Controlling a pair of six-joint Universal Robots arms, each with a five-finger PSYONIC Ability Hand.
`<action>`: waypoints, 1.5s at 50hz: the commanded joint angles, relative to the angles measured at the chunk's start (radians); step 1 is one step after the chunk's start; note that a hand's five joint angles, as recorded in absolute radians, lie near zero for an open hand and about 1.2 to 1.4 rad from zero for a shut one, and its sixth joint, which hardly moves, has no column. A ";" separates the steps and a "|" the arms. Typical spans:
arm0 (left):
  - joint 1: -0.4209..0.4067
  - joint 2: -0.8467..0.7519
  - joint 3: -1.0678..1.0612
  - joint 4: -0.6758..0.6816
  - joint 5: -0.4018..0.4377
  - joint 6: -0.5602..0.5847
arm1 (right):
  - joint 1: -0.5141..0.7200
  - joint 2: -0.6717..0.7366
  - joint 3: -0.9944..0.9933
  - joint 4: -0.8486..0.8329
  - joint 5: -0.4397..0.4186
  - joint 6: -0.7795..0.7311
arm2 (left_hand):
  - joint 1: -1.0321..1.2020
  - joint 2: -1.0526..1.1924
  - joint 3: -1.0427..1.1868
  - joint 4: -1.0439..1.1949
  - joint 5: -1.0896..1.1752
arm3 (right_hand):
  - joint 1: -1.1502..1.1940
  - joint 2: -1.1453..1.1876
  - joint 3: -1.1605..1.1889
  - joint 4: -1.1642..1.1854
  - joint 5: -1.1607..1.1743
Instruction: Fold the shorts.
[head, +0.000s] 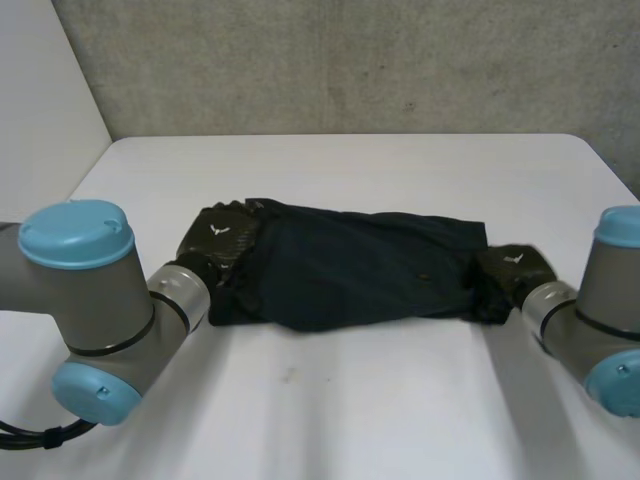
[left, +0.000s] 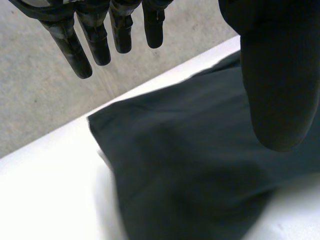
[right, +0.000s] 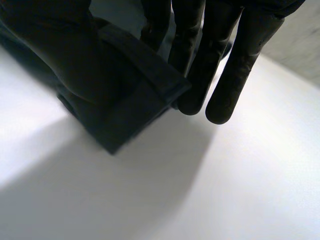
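Note:
Dark shorts (head: 350, 270) lie spread across the middle of the white table (head: 350, 400), long side running left to right. My left hand (head: 218, 243) is at their left end. In the left wrist view its straight fingers (left: 95, 40) and thumb (left: 277, 75) stand apart above the shorts (left: 200, 165), holding nothing. My right hand (head: 512, 268) is at the right end. There, in the right wrist view, a folded edge of the shorts (right: 130, 95) sits pinched between the thumb (right: 45, 45) and the straight fingers (right: 230, 65).
A grey wall (head: 350, 60) rises behind the table's far edge. Bare white table surface lies in front of and behind the shorts. Both grey arms reach in from the near corners.

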 joint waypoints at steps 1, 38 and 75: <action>0.002 0.084 -0.037 -0.006 0.000 -0.003 | -0.088 -0.113 0.020 0.012 0.017 -0.297 | 0.005 -0.004 -0.016 -0.008 -0.025 | 0.641 0.260 0.217 0.207 0.326; 0.048 0.204 0.004 -0.002 -0.006 -0.004 | 0.410 -0.019 -0.293 -0.027 -0.333 -0.106 | -0.004 -0.013 -0.025 -0.017 -0.034 | -0.581 -0.962 -1.005 -1.015 -0.896; -0.133 -0.327 0.409 -0.322 -0.194 -0.056 | 0.259 0.255 -0.489 0.259 -0.072 0.077 | 0.010 0.002 -0.010 -0.002 -0.019 | -0.581 -0.962 -1.005 -1.015 -0.896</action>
